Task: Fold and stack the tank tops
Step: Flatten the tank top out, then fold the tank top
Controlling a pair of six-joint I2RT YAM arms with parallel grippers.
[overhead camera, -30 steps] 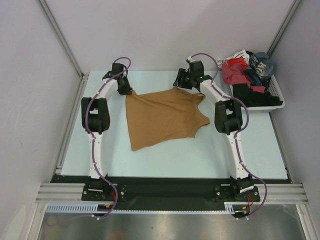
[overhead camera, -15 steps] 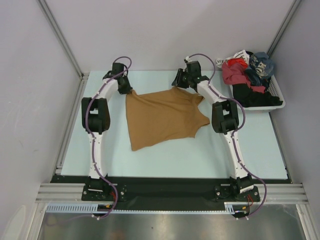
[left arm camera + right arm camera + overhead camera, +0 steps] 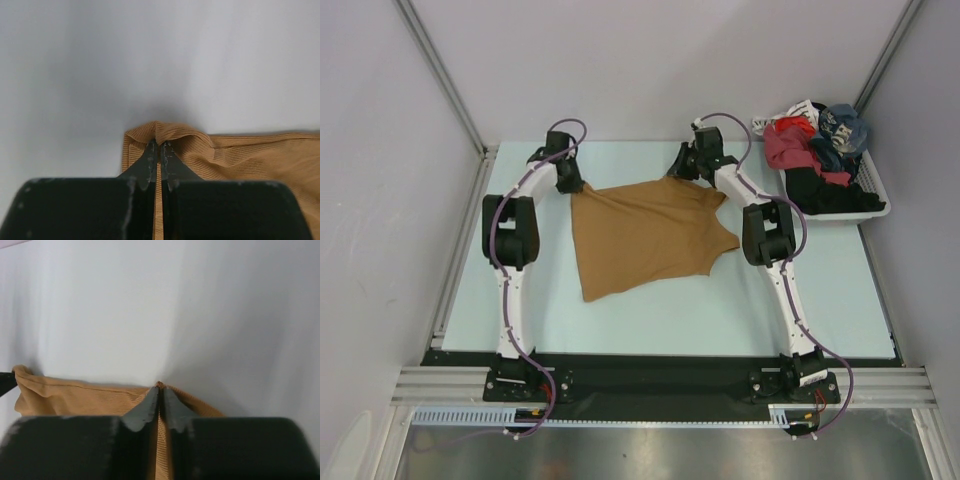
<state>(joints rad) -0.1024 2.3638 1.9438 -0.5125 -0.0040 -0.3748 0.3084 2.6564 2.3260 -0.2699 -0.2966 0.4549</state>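
Pale table (image 3: 650,320) carries the tan top (image 3: 645,235) spread flat, left of the basket (image 3: 883,203); right gripper (image 3: 680,172) takes the corner nearer the basket, left gripper (image 3: 572,186) the farther, probably to lift a fold; left wrist: fingers (image 3: 147,162) pinch bunched hem; right wrist: fingers (image 3: 145,410) pressed together on cloth.

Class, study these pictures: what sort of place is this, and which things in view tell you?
Probably a robot lab bench: left arm and right arm bolted to a metal rail, plain panels walling the table, a basket of clothes near the tan tank top.
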